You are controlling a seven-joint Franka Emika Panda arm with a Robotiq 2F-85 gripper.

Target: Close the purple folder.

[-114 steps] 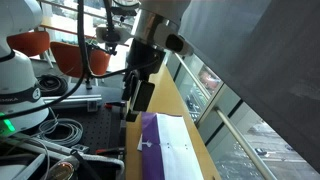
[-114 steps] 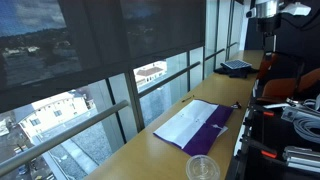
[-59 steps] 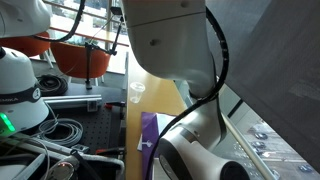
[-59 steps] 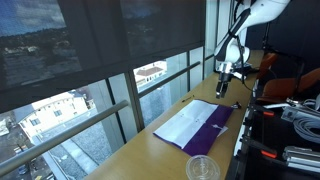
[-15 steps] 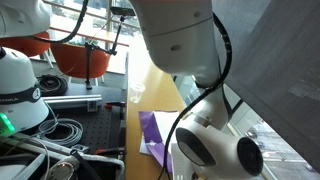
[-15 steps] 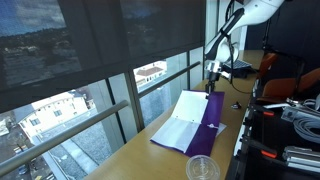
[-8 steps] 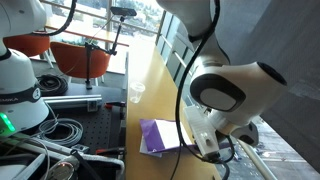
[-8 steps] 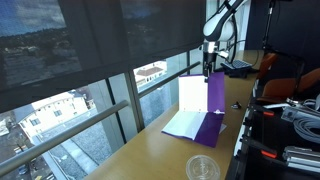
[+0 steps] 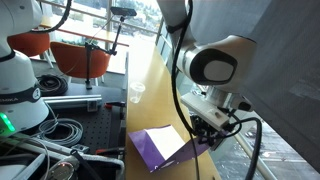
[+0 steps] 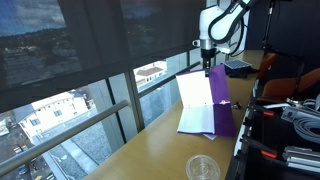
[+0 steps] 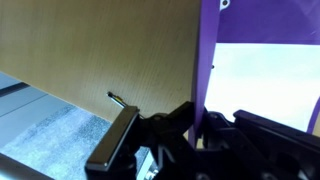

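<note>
The purple folder (image 10: 222, 108) lies half open on the wooden counter, one cover flat and the other cover with its white sheets (image 10: 194, 95) lifted upright. My gripper (image 10: 207, 66) is shut on the top edge of the raised cover. In an exterior view the folder (image 9: 150, 146) shows its purple underside and white paper, with the gripper (image 9: 200, 130) at its far edge. In the wrist view the thin purple cover edge (image 11: 205, 50) runs down between the dark fingers of the gripper (image 11: 198, 118), which pinch it, and white paper (image 11: 262, 80) fills the right.
A clear plastic cup (image 10: 201, 168) stands on the counter near the folder. Windows line one side. Cables and robot bases (image 9: 20, 90) crowd the other side. A dark object (image 10: 239, 66) lies at the counter's far end.
The gripper has swung the raised cover and its sheets up, from lying flat to upright above the flat cover. The arm has moved across the folder with it.
</note>
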